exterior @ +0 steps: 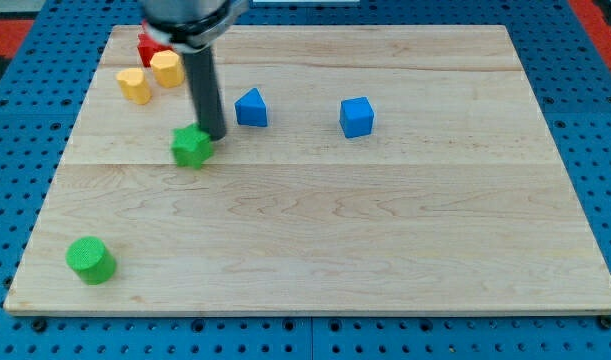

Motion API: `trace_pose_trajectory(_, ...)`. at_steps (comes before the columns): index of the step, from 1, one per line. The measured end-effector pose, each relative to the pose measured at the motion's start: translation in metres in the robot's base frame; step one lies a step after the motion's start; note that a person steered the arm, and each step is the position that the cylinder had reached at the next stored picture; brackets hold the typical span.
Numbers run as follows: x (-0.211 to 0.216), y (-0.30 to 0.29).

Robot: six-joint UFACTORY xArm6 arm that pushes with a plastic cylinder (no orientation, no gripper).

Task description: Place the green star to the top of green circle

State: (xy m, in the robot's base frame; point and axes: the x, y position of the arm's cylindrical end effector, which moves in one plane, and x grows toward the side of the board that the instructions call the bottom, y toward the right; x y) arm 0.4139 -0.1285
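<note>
The green star (191, 147) lies on the wooden board (315, 250) left of the middle, in the upper half. The green circle (90, 260) sits near the board's bottom left corner, far below and to the left of the star. My tip (214, 136) stands right against the star's upper right side, touching or nearly touching it. The rod rises from there to the view's top.
Two yellow blocks (134, 86) (166, 69) and a red block (148, 48), partly hidden by the arm, sit at the top left. A blue triangle (251, 108) is just right of the rod. A blue cube (356, 117) lies further right.
</note>
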Motion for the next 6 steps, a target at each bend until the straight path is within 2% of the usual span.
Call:
trace_pose_trajectory(1, 0.057, -0.043)
trace_pose_trajectory(2, 0.024, -0.036)
trace_pose_trajectory(3, 0.014, -0.069)
trace_pose_trajectory(4, 0.062, -0.074)
trace_pose_trajectory(5, 0.055, -0.070)
trace_pose_trajectory(6, 0.029, 0.020)
